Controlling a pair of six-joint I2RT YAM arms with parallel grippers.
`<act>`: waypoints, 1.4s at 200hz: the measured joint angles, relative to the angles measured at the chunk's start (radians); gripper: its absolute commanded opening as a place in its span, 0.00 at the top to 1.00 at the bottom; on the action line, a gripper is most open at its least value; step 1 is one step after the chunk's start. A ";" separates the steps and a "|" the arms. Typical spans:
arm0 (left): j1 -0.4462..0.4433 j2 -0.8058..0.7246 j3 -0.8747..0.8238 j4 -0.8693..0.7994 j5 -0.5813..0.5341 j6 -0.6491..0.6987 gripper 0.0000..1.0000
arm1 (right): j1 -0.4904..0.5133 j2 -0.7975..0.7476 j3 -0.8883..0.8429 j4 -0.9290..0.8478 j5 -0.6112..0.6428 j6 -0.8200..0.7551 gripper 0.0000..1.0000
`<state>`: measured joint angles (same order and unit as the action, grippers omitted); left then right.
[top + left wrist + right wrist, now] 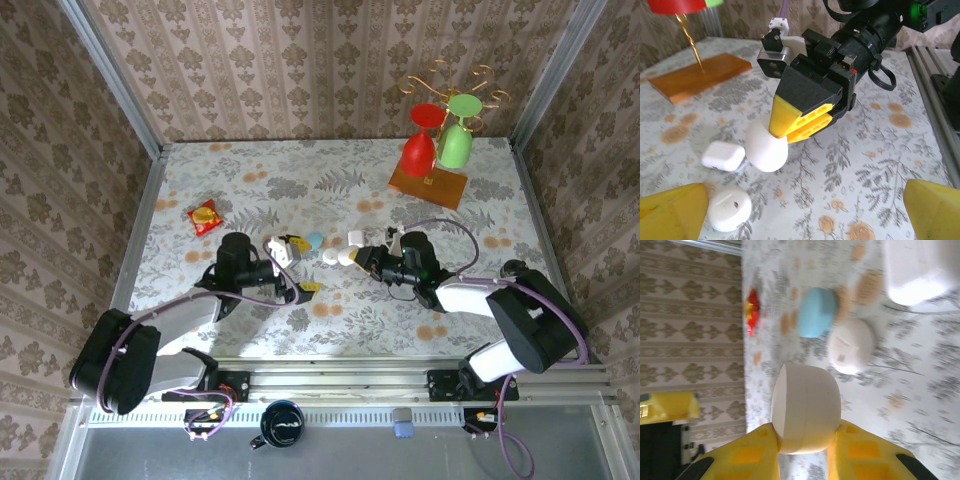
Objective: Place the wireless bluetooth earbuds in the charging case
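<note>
The charging case [807, 407] is clamped between the yellow fingers of the right gripper [782, 136], near the middle of the floral counter [300, 180]. Just beside it lie a squarish white case [722, 156] and a round white case [730, 210]. The left gripper [802, 207] faces them, spread wide and holding nothing.

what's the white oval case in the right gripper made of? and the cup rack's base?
Charging case: likely plastic, smooth white shell with soft sheen, no grain. Rack base: looks like varnished wood, orange-brown slab with faint gloss; laminate possible.
</note>
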<state>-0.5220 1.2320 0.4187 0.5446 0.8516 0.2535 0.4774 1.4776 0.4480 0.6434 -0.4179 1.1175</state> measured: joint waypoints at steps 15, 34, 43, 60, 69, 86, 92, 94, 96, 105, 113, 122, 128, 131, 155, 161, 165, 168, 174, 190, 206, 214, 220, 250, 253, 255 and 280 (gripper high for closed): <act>0.000 0.000 0.007 -0.050 0.010 0.021 0.00 | 0.000 0.023 -0.015 -0.013 0.013 -0.016 0.73; 0.000 -0.002 0.010 -0.091 0.016 0.043 0.00 | 0.000 0.051 -0.025 -0.019 0.025 -0.031 0.71; 0.000 -0.002 0.010 -0.106 0.016 0.052 0.00 | 0.000 0.063 -0.027 -0.020 0.029 -0.041 0.68; 0.000 -0.003 0.012 -0.131 0.017 0.064 0.00 | 0.000 0.078 -0.027 -0.019 0.038 -0.053 0.61; 0.000 -0.005 0.014 -0.142 0.017 0.069 0.00 | 0.000 0.080 -0.027 -0.022 0.042 -0.057 0.54; 0.000 -0.010 0.014 -0.156 0.016 0.077 0.00 | 0.000 0.080 -0.027 -0.022 0.048 -0.076 0.41; 0.000 -0.014 0.014 -0.158 0.016 0.078 0.00 | -0.002 0.079 -0.026 -0.026 0.050 -0.080 0.39; 0.000 -0.016 0.014 -0.158 0.016 0.079 0.00 | -0.002 0.078 -0.026 -0.027 0.050 -0.079 0.38; 0.000 -0.017 0.014 -0.157 0.016 0.079 0.00 | -0.002 0.077 -0.026 -0.030 0.051 -0.078 0.37; 0.000 -0.024 0.014 -0.156 0.014 0.080 0.00 | -0.003 0.066 -0.026 -0.048 0.057 -0.092 0.34; 0.000 -0.032 0.014 -0.156 0.009 0.080 0.00 | -0.006 0.048 -0.026 -0.068 0.063 -0.102 0.31; 0.000 -0.045 0.014 -0.151 -0.004 0.080 0.00 | -0.011 0.019 -0.026 -0.097 0.073 -0.115 0.28; 0.000 -0.055 0.014 -0.147 -0.019 0.079 0.00 | -0.015 -0.002 -0.024 -0.118 0.080 -0.126 0.26; 0.000 -0.061 0.014 -0.146 -0.031 0.077 0.00 | -0.019 -0.018 -0.024 -0.134 0.089 -0.135 0.26; 0.008 -0.120 0.013 -0.140 -0.150 0.061 0.00 | -0.037 -0.146 -0.008 -0.246 0.154 -0.205 0.19; 0.013 -0.137 0.011 -0.140 -0.186 0.056 0.00 | -0.041 -0.177 0.000 -0.274 0.174 -0.228 0.17; 0.015 -0.151 0.008 -0.138 -0.215 0.053 0.00 | -0.044 -0.200 0.007 -0.293 0.186 -0.247 0.16; 0.017 -0.159 0.006 -0.136 -0.234 0.051 0.00 | -0.047 -0.219 0.013 -0.308 0.198 -0.263 0.15; 0.022 -0.180 -0.001 -0.132 -0.278 0.045 0.00 | -0.050 -0.247 0.022 -0.332 0.218 -0.292 0.13; 0.043 -0.229 -0.018 -0.131 -0.410 0.025 0.00 | -0.060 -0.321 0.045 -0.391 0.281 -0.391 0.10; 0.087 -0.259 -0.033 -0.128 -0.541 0.000 0.00 | -0.068 -0.383 0.073 -0.452 0.358 -0.517 0.06; 0.119 -0.268 -0.042 -0.126 -0.600 -0.014 0.00 | -0.072 -0.408 0.085 -0.475 0.397 -0.579 0.03; 0.151 -0.272 -0.048 -0.126 -0.640 -0.026 0.00 | -0.075 -0.425 0.094 -0.488 0.430 -0.630 0.02; 0.298 -0.261 -0.092 -0.085 -0.777 -0.084 0.00 | -0.113 -0.460 0.096 -0.457 0.595 -0.872 0.00; 0.314 -0.254 -0.098 -0.076 -0.790 -0.090 0.00 | -0.121 -0.459 0.092 -0.444 0.603 -0.890 0.00; 0.319 -0.251 -0.099 -0.072 -0.795 -0.092 0.00 | -0.128 -0.456 0.088 -0.435 0.612 -0.905 0.00; 0.398 -0.149 -0.117 0.010 -0.842 -0.120 0.00 | -0.230 -0.393 0.034 -0.307 0.660 -1.033 0.00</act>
<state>-0.1242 1.0828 0.3019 0.5549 0.0093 0.1337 0.2470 1.0847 0.4816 0.3359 0.2424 0.0841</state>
